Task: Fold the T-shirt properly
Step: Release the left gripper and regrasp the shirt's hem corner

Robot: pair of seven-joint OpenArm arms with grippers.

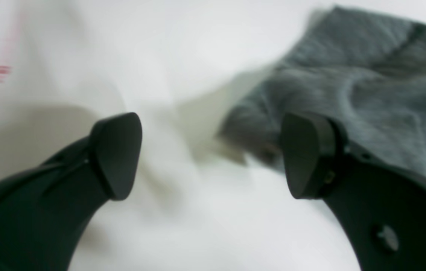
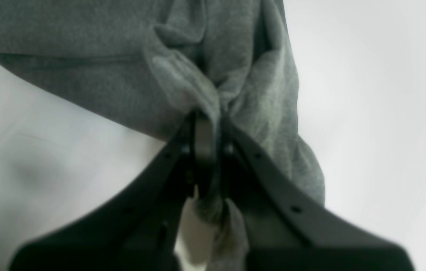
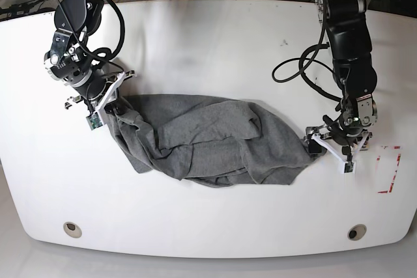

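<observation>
1. right now, left wrist view: left gripper spread wide with nothing between its pads, over the white table; a blurry edge of the grey t-shirt lies just beside one fingertip.
2. right wrist view: right gripper pinched tight on a bunched fold of the t-shirt.
3. base view: t-shirt crumpled mid-table, stretching between the right gripper and the left gripper; red marks near the table's edge.

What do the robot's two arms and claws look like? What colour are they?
Both arms are black, built of chunky rounded segments, with loose black cables looping beside them. The left claw has two matte black fingers ending in rounded, paddle-shaped pads. The right claw is the same matte black, with small screw holes along its curved fingers. Near each claw sit white bracket parts.
</observation>
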